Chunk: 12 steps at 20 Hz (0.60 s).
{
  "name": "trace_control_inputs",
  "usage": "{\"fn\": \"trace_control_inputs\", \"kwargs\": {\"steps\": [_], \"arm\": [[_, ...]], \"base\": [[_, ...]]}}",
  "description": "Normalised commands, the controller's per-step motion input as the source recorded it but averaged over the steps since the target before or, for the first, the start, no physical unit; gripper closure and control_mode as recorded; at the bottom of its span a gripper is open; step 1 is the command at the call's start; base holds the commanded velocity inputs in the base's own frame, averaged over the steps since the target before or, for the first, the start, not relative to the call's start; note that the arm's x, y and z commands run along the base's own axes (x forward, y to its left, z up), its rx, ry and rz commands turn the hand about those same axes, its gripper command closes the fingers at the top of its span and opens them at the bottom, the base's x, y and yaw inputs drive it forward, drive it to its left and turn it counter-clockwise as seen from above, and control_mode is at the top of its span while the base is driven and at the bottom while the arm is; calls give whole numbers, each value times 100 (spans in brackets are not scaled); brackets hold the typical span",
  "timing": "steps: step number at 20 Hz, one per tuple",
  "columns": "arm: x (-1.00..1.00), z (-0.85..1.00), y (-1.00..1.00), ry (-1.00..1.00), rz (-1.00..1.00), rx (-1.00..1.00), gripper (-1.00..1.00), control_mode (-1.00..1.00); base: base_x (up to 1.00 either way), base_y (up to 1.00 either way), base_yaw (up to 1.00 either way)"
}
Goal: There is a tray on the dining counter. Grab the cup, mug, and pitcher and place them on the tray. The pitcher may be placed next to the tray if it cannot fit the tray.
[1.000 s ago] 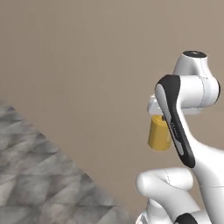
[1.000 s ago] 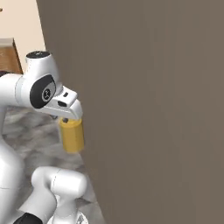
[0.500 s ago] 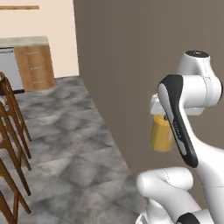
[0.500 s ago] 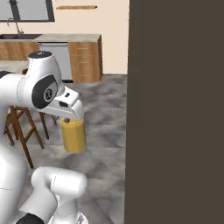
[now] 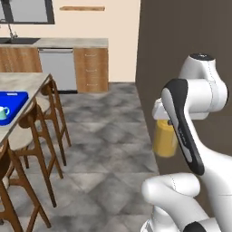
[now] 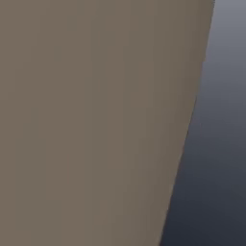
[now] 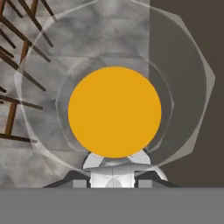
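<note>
My gripper [image 5: 163,123] is shut on the pitcher [image 5: 165,139], a clear glass cylinder of orange liquid that hangs upright from the hand above the floor. In the hand view I look straight down into the pitcher [image 7: 114,111], its rim held at the gripper [image 7: 114,162]. Far to the left, the blue tray [image 5: 13,102] lies on the dining counter [image 5: 27,84], and the teal mug [image 5: 2,112] stands on the tray at the picture's edge. The cup is out of view.
Wooden chairs [image 5: 34,131] line the dining counter's near side. A dark brown wall [image 5: 163,45] rises right behind the arm and stands close in front of the right base camera [image 6: 96,120]. Base cabinets [image 5: 90,70] are at the back. Grey tiled floor [image 5: 104,149] lies open between.
The base has turned, so both base views have swung: the dining counter, tray and chairs have come into the left view. The pitcher stays in my gripper as before.
</note>
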Motion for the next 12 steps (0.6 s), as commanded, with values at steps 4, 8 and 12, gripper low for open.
{"fn": "trace_control_inputs", "kwargs": {"steps": [4, 8, 12], "arm": [[0, 0, 0, 0, 0, 0, 100, 100], [0, 0, 0, 0, 0, 0, 100, 100], [0, 0, 0, 0, 0, 0, 100, 100]], "base": [[100, 0, 52], [100, -13, 55], [100, -9, 55]]}}
